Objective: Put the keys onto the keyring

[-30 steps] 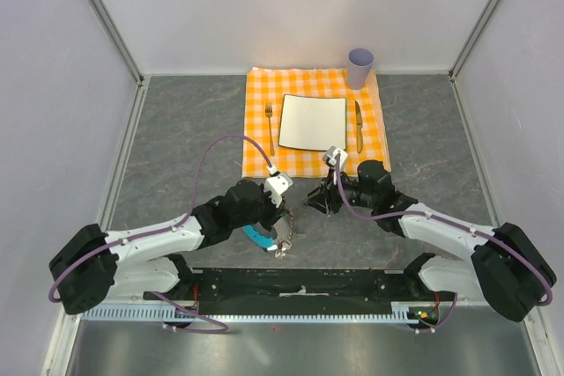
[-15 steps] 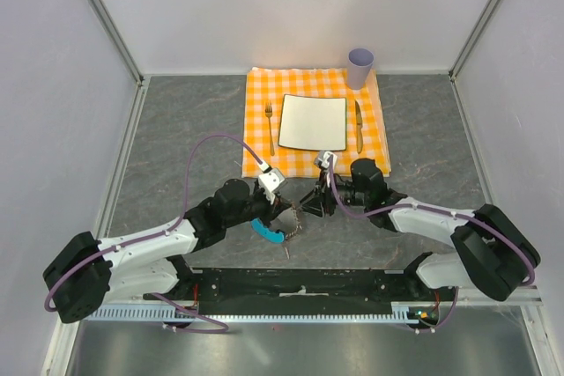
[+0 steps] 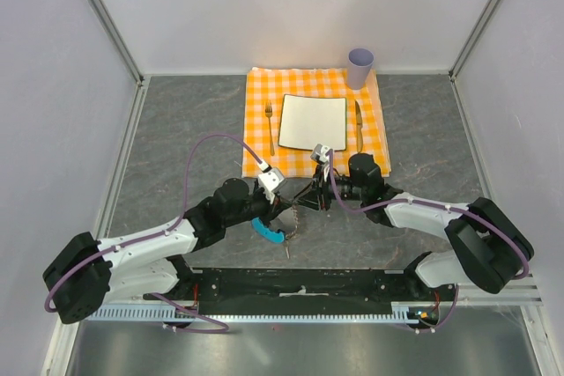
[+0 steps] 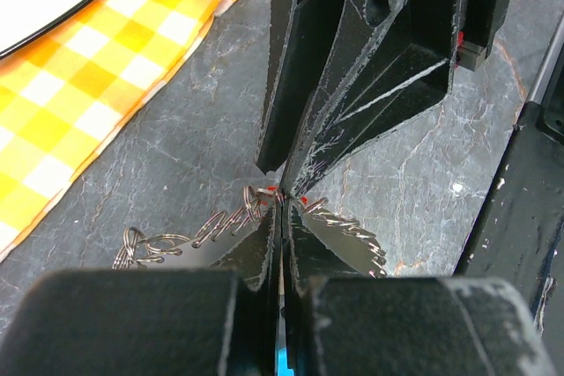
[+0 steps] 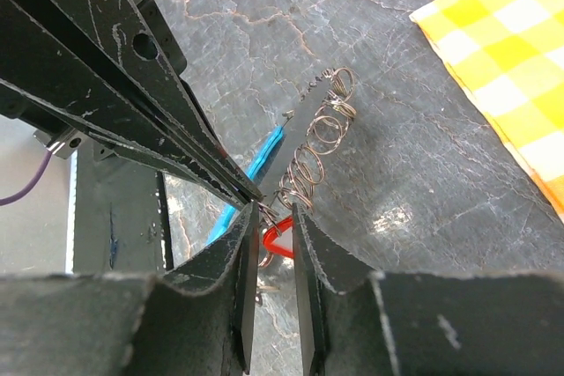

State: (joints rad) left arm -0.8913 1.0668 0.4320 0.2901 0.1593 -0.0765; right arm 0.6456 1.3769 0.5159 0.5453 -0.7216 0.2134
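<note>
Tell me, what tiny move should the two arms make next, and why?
Probably a slight forward push of the right gripper, to work the red key onto a coil. That gripper is closing on the key right at the keyring, which the left gripper clamps, the two meeting tip to tip. I cannot see the key threaded yet.

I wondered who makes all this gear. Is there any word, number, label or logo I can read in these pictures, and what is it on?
None: no view shows any readable word, number or logo.
The plate, cup, checked cloth, red key and the blue tab of the keyring carry no print.
The black fingers show only scratches.
</note>
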